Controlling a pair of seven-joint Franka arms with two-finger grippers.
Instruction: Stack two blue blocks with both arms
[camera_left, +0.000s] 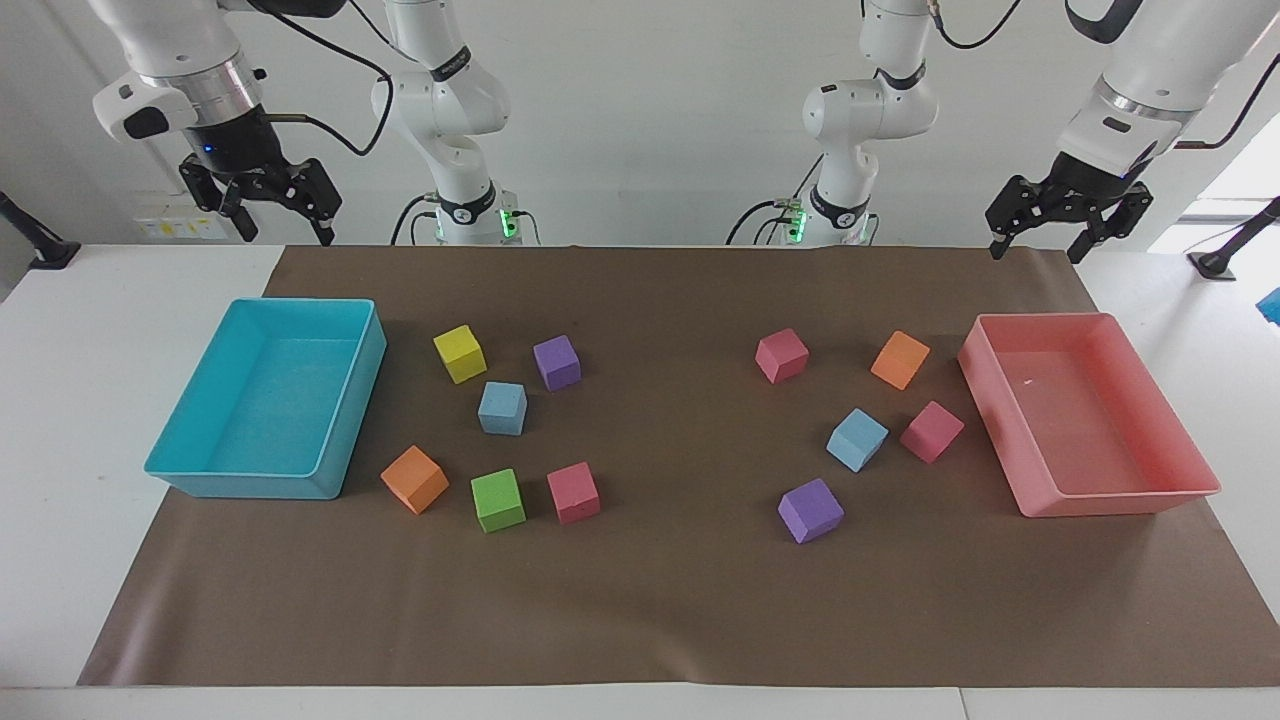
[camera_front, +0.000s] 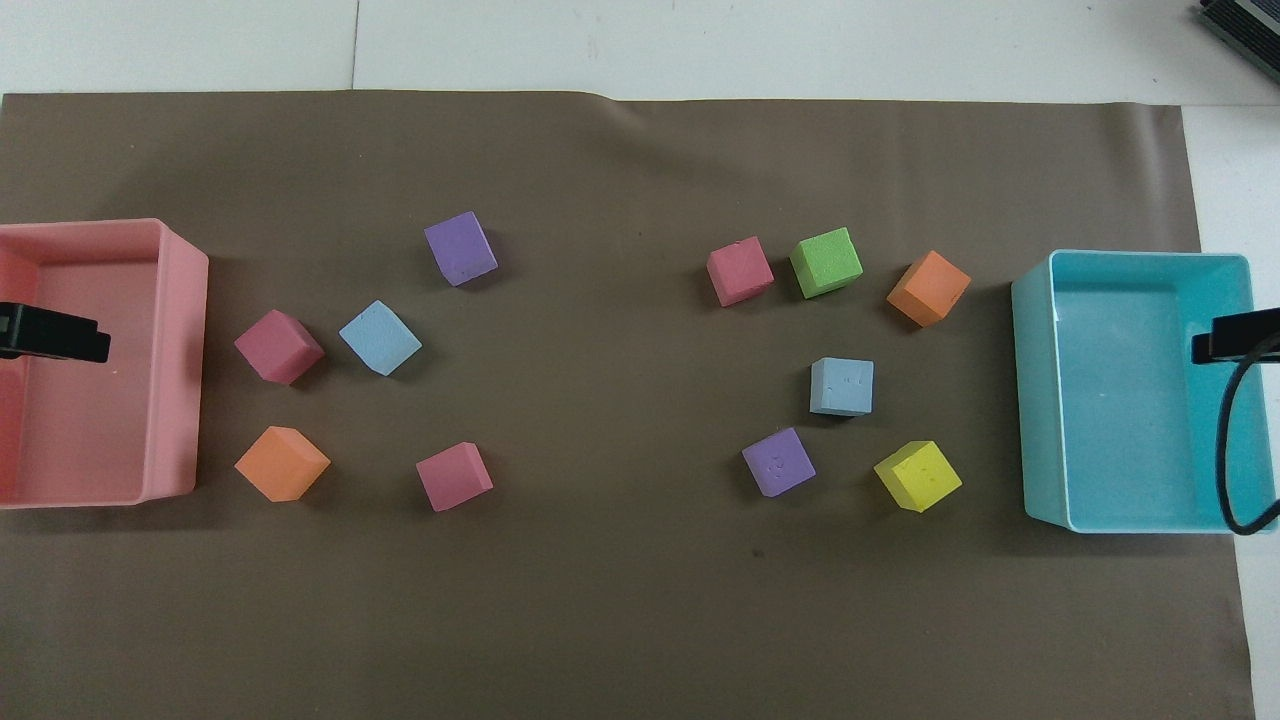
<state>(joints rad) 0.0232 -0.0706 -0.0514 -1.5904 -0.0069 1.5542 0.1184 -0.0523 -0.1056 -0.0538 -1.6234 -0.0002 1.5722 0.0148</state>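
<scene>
One light blue block (camera_left: 502, 408) (camera_front: 841, 386) lies on the brown mat among the cubes beside the turquoise tray. The other blue block (camera_left: 857, 439) (camera_front: 380, 337) lies among the cubes beside the pink tray, next to a pink cube (camera_left: 931, 431). My right gripper (camera_left: 288, 236) hangs open and empty, high over the turquoise tray's end of the table. My left gripper (camera_left: 1037, 253) hangs open and empty, high over the pink tray's end. Both are well apart from the blocks.
A turquoise tray (camera_left: 335, 440) stands at the right arm's end and a pink tray (camera_left: 995, 420) at the left arm's end. Yellow (camera_left: 460, 353), purple (camera_left: 557, 362), orange (camera_left: 414, 479), green (camera_left: 498, 499) and pink (camera_left: 573, 492) cubes surround the first blue block. Purple (camera_left: 810, 510), orange (camera_left: 900, 359) and pink (camera_left: 781, 355) cubes lie near the second.
</scene>
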